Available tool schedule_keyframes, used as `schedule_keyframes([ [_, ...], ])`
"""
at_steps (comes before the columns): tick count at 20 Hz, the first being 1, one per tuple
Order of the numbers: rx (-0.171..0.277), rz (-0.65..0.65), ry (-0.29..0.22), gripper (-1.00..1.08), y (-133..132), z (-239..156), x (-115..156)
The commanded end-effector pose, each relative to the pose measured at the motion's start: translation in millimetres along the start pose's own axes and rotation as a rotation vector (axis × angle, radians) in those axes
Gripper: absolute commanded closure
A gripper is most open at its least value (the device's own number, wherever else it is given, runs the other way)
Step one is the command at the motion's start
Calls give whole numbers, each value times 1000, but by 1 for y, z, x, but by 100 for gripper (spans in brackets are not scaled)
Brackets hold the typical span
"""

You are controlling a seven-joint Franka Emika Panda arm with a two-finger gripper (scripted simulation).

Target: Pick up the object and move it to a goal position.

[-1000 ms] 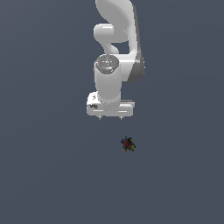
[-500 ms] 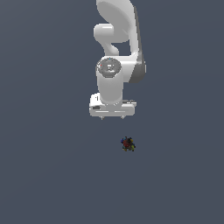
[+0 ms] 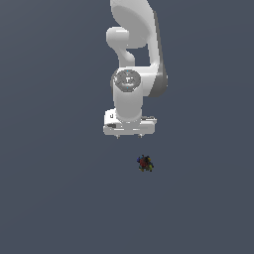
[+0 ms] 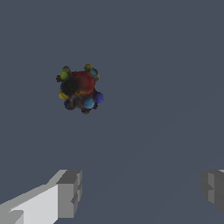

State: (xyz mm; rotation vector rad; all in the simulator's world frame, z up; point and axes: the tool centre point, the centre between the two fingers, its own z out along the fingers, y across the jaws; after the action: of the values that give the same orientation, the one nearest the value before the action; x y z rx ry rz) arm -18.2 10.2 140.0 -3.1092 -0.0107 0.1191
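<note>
The object (image 3: pixel 145 163) is a tiny dark lump speckled red, blue, yellow and green, lying on the flat grey floor. It also shows in the wrist view (image 4: pixel 79 89), apart from the fingers. My gripper (image 3: pixel 129 136) hangs from the white arm, above and slightly to the exterior view's left of the object, not touching it. In the wrist view the gripper (image 4: pixel 142 192) is open and empty, with its two grey fingertips (image 4: pixel 69 193) wide apart.
The white arm (image 3: pixel 131 59) reaches down from the top of the exterior view. Plain grey floor (image 3: pixel 59 198) lies all around.
The gripper has moved down and a little to the exterior view's right, closer to the object. The object has not moved.
</note>
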Motion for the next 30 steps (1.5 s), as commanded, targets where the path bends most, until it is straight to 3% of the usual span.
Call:
schedule_keyframes([
  [1,-4,-14,6,-92,-6,4,8],
  [15,-33,-130,63,-92,-63,47,71],
  [30,-36,-150,73,-92,-73,69,81],
])
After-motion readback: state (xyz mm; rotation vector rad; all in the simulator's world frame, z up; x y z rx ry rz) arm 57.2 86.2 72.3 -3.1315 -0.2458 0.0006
